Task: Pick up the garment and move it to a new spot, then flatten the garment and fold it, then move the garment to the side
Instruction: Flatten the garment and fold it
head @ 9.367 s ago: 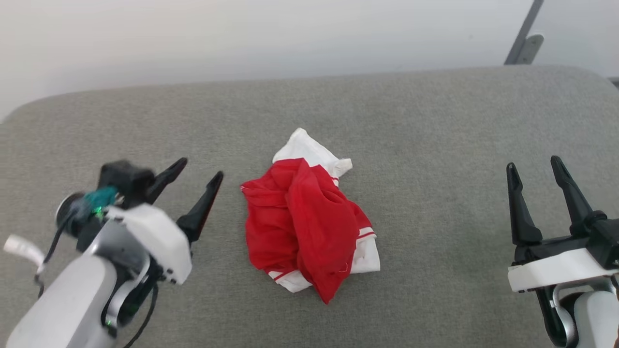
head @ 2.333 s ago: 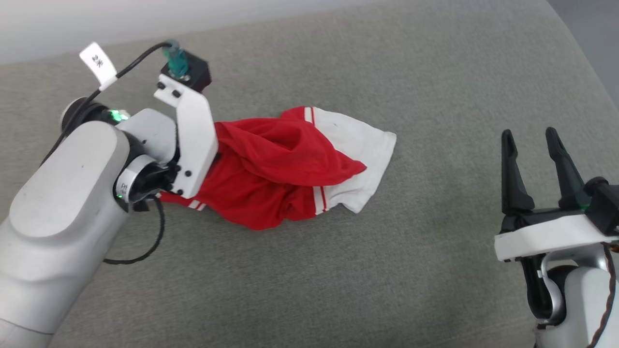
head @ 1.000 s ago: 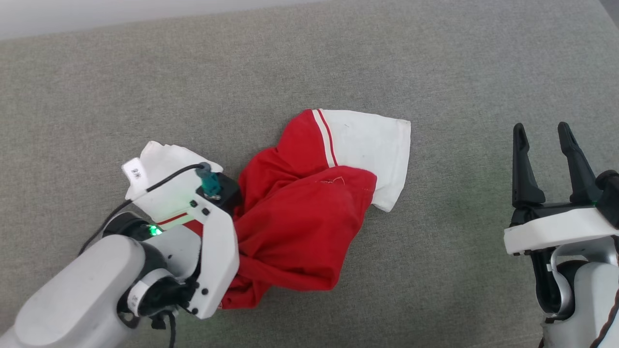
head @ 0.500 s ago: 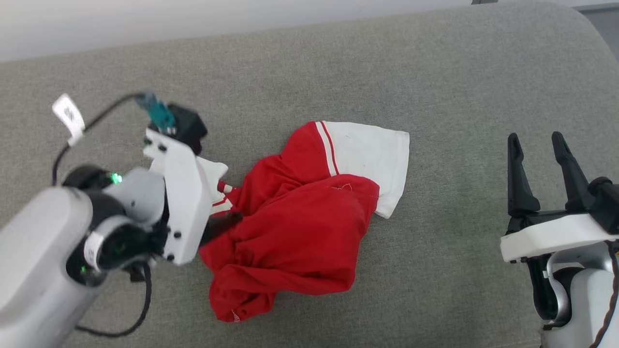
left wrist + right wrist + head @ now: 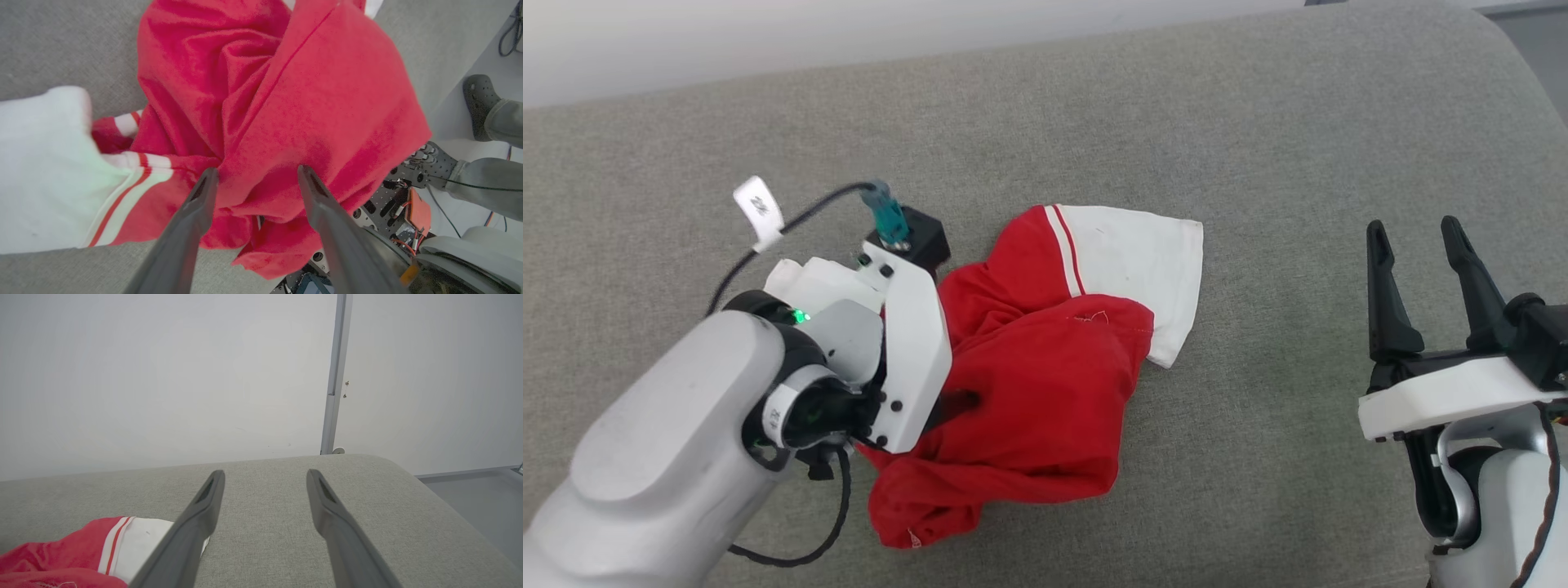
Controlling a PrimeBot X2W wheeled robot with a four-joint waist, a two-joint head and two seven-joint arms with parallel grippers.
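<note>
At the far left a tucked sleeve (image 5: 45, 171) lies white and bunched, just beside the left gripper (image 5: 257, 169). That gripper hangs over the red body of the shirt (image 5: 1045, 392) with its jaws wide apart and nothing pinched between them. Cloth bulges up in the gap, and I cannot tell from the wrist view whether the tips press on it. The shirt lies in a crumpled heap about the middle of the bench (image 5: 1258, 490), with red folds doubled over one another. The moving looks done, and flattening is the step in hand.

To do that well, I would not close on the mound under the jaws, since a bite there would likely take several layers and lift the whole heap. Better to back off to an edge, either the striped seam by the tucked sleeve or the red hem (image 5: 931, 510) low in the head view, and take a single layer.

Further right, the spread sleeve (image 5: 1135, 261) lies flat and open, a clean hold for the other arm. The right gripper (image 5: 1413, 224) stands well apart from the shirt, jaws open and empty, above bare bench. Both should pull outward, low and slow, as thin cloth may slip.
</note>
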